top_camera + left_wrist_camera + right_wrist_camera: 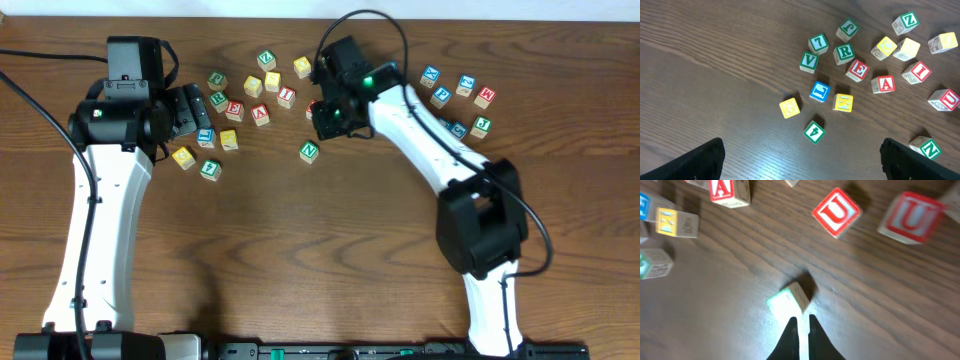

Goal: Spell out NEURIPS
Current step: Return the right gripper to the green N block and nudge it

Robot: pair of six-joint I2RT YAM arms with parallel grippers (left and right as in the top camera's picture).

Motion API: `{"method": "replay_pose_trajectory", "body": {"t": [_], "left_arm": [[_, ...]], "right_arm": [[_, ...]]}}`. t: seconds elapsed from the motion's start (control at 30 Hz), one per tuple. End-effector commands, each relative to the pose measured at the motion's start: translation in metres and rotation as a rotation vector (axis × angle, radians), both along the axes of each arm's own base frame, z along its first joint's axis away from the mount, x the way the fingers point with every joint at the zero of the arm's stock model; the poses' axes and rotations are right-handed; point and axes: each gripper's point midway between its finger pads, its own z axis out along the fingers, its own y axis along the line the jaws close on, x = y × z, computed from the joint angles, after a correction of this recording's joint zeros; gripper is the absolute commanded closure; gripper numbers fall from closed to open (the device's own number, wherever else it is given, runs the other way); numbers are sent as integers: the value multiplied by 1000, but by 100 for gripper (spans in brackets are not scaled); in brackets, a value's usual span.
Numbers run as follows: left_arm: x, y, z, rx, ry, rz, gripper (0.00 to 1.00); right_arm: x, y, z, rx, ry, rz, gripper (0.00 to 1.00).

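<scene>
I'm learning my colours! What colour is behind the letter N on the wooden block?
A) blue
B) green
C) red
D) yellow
B: the N block, lying apart from the other cubes near the middle of the table, has a white letter on a green face. The left wrist view shows it too.

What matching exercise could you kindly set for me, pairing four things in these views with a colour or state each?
Things:
1. N cube
2. E cube
3. left gripper
4. right gripper

Colour or state:
a. shut
b. red face
c. open
d. green face

Right pairs: 1-d, 2-b, 3-c, 4-a.
</scene>
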Motion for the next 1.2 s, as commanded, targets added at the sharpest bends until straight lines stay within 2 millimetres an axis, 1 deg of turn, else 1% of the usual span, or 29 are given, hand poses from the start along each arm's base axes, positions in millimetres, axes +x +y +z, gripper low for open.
{"method": "replay_pose_trajectory", "body": {"t": [0.0, 0.13, 0.27, 0.4, 0.6, 0.77, 0.9, 1.07, 1.17], "left_arm": [[0, 3, -1, 5, 3, 18, 2], [0, 3, -1, 5, 3, 18, 2], [0, 3, -1, 5, 4, 18, 2], [0, 3, -1, 5, 3, 18, 2], [0, 3, -1, 5, 3, 18, 2], [-1, 3, -1, 5, 5, 18, 2], [0, 3, -1, 5, 4, 18, 2], [0, 3, -1, 5, 4, 18, 2], [0, 3, -1, 5, 4, 18, 2]], "right_arm": [[-9, -8, 2, -10, 52, -32, 98], [-21, -12, -11, -48, 105, -39, 97], [-27, -20, -24, -91, 141, -118, 98], [-33, -25, -36, -103, 177, -160, 98], [-38, -20, -48, -96, 189, -186, 98], [-40, -21, -55, -95, 195, -201, 99], [-44, -21, -65, -96, 204, -211, 99], [-39, -17, -70, -72, 177, -217, 99], [-36, -10, -72, -52, 153, -214, 99]]}}
